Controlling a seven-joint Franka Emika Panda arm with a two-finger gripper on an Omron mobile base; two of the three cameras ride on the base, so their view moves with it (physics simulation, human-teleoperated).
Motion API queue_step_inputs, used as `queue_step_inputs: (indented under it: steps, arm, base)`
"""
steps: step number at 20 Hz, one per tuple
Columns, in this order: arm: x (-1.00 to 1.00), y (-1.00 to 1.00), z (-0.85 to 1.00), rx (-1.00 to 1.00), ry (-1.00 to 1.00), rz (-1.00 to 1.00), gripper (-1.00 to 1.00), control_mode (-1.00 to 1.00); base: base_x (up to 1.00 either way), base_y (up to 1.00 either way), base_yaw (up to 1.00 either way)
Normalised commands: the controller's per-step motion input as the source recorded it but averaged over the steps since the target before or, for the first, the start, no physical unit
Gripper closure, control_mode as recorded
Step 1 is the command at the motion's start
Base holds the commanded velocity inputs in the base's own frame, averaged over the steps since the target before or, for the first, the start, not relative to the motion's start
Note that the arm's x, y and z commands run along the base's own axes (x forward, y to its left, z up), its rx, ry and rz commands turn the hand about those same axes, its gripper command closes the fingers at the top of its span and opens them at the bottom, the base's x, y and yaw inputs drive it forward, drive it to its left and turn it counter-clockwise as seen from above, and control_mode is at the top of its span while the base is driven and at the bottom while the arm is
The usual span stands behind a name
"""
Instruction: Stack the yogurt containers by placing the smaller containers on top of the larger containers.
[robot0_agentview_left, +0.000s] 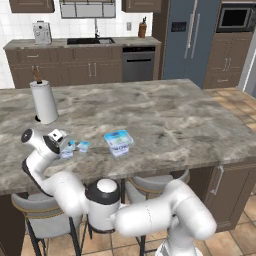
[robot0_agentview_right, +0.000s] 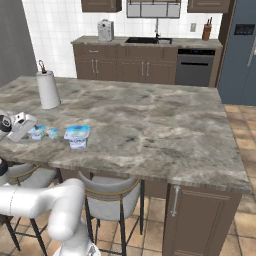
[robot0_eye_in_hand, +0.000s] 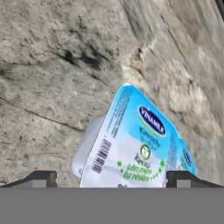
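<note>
Two smaller containers, tiny white cups with light-blue lids, sit near the island counter's front left edge: one (robot0_agentview_left: 68, 150) (robot0_agentview_right: 37, 133) right at my gripper, the other (robot0_agentview_left: 84, 146) (robot0_agentview_right: 52, 133) just to its right. The larger container (robot0_agentview_left: 119, 141) (robot0_agentview_right: 77, 135), a wider white tub with a blue lid, stands further right. My gripper (robot0_agentview_left: 65, 144) (robot0_agentview_right: 29, 130) (robot0_eye_in_hand: 113, 179) is open and low over the counter. In the hand view the nearest cup (robot0_eye_in_hand: 131, 144) lies between the two fingertips (robot0_eye_in_hand: 41, 178), not squeezed. A sliver of the second cup's lid (robot0_eye_in_hand: 187, 158) shows behind it.
A paper towel roll (robot0_agentview_left: 44, 101) (robot0_agentview_right: 48, 90) stands on the marble counter (robot0_agentview_left: 165, 115) behind the cups at the left. Stools (robot0_agentview_left: 45, 212) (robot0_agentview_right: 107, 197) are tucked under the front edge. Cabinets, a sink and a dishwasher line the far wall.
</note>
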Motion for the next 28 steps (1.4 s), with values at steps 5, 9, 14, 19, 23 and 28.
queue_step_inputs:
  steps: [5, 9, 14, 19, 23, 28]
  arm:
    - [0.25, 0.12, -0.12, 0.00, 0.00, 0.00, -1.00, -1.00]
    - [0.26, 0.00, -0.09, 0.00, 0.00, 0.00, -1.00, -1.00]
    - [0.22, 0.00, -0.10, 0.00, 0.00, 0.00, 1.00, -1.00]
    - [0.16, 0.00, -0.06, 0.00, 0.00, 0.00, 1.00, -1.00]
    - [0.09, 0.00, 0.00, 0.00, 0.00, 0.00, 1.00, -1.00]
    - [0.06, 0.00, 0.00, 0.00, 0.00, 0.00, 1.00, -1.00]
  base:
    - [0.00, 0.00, 0.00]
    - [0.00, 0.00, 0.00]
    - [0.00, 0.00, 0.00]
    - [0.00, 0.00, 0.00]
    - [0.00, 0.00, 0.00]
    - [0.00, 0.00, 0.00]
